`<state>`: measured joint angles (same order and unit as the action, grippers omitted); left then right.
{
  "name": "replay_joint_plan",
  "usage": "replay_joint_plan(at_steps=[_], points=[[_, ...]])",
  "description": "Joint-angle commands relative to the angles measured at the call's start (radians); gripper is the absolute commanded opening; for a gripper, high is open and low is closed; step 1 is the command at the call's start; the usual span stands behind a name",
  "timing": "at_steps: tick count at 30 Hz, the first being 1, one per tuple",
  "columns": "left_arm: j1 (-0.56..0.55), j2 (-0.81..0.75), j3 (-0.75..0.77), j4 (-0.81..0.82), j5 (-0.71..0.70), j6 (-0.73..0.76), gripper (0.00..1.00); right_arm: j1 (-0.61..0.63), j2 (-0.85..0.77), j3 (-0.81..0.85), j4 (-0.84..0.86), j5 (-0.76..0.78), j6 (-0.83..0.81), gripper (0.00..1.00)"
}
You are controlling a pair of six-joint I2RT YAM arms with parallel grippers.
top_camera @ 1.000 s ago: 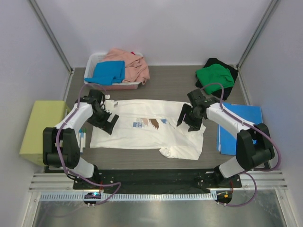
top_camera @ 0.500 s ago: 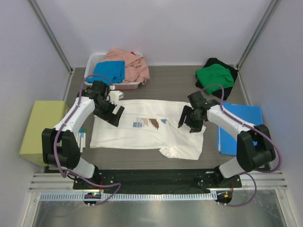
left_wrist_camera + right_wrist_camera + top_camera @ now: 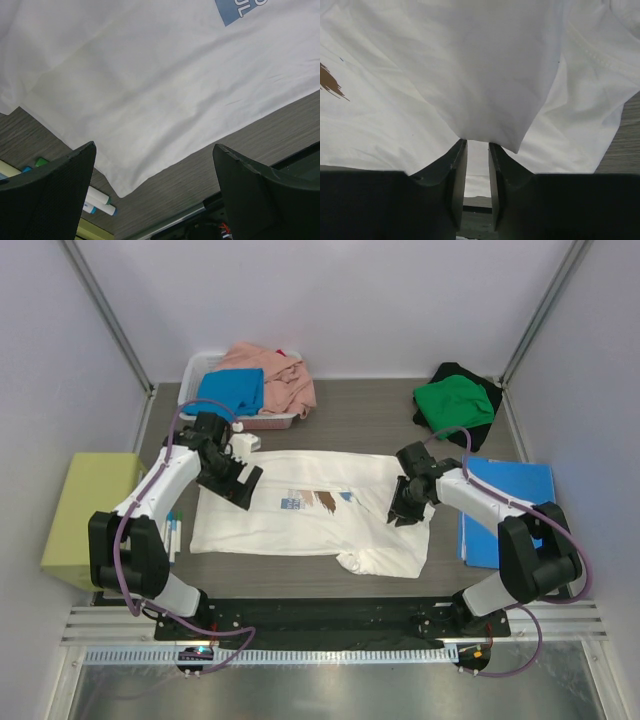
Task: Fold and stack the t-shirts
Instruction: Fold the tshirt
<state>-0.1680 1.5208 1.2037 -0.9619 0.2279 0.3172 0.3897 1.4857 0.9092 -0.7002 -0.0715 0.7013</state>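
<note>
A yellow-green box is set at the far left, with markers laid between it and the white t-shirt; the left gripper is held over that shirt's left part, its fingers spread wide with nothing between them; behind it, a white basket is filled with a bright blue t-shirt and a salmon pink t-shirt; the white t-shirt is spread across the middle of the table, print upward, its right end rumpled; the right gripper is drawn in to a narrow slit, a raised fold of the shirt being nipped at its fingertips; a green t-shirt is piled on a black t-shirt in the far right corner; a blue folder is laid nearer, at the right edge.
</note>
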Motion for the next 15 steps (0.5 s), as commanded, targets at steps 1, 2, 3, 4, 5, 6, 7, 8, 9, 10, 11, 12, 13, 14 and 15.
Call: replay_joint_plan(at_steps=[1,2,3,4,5,6,7,8,9,10,11,12,13,14,15], points=[[0.002,-0.040,-0.027,0.006,-0.005,-0.009,1.00,0.003,0.010,0.040,0.050,0.033,-0.013,0.24],[0.002,-0.040,-0.035,0.011,-0.013,-0.009,1.00,0.003,0.021,0.060,0.050,0.038,-0.014,0.17],[0.002,-0.042,-0.049,0.018,-0.015,-0.007,1.00,0.003,0.025,0.071,0.051,0.038,-0.016,0.13],[0.001,-0.042,-0.052,0.018,-0.018,-0.006,1.00,0.003,0.028,0.079,0.051,0.035,-0.017,0.10],[0.001,-0.042,-0.056,0.022,-0.021,-0.006,1.00,0.003,0.031,0.091,0.051,0.021,-0.016,0.04],[0.001,-0.044,-0.067,0.029,-0.028,-0.007,1.00,0.002,0.030,0.095,0.048,0.012,-0.013,0.02],[0.002,-0.044,-0.069,0.031,-0.030,-0.004,1.00,0.003,0.022,0.097,0.048,0.001,-0.008,0.01],[0.002,-0.044,-0.070,0.034,-0.032,-0.004,1.00,0.005,0.013,0.094,0.047,-0.020,-0.002,0.01],[0.002,-0.045,-0.073,0.035,-0.032,-0.004,1.00,0.006,-0.010,0.092,0.042,-0.030,0.001,0.01],[0.002,-0.045,-0.075,0.040,-0.032,-0.004,1.00,0.006,-0.024,0.086,0.035,-0.042,0.006,0.01],[0.002,-0.044,-0.075,0.041,-0.033,-0.006,1.00,0.008,-0.039,0.083,0.030,-0.056,0.009,0.01],[0.002,-0.042,-0.078,0.043,-0.027,-0.006,1.00,0.011,-0.074,0.082,0.027,-0.094,0.009,0.01],[0.002,-0.039,-0.079,0.045,-0.025,-0.007,1.00,0.011,-0.090,0.082,0.031,-0.121,0.003,0.01],[0.002,-0.036,-0.081,0.048,-0.024,-0.009,1.00,0.012,-0.108,0.085,0.034,-0.157,-0.008,0.01],[0.002,-0.034,-0.085,0.051,-0.024,-0.009,1.00,0.011,-0.125,0.089,0.041,-0.207,-0.016,0.01]])
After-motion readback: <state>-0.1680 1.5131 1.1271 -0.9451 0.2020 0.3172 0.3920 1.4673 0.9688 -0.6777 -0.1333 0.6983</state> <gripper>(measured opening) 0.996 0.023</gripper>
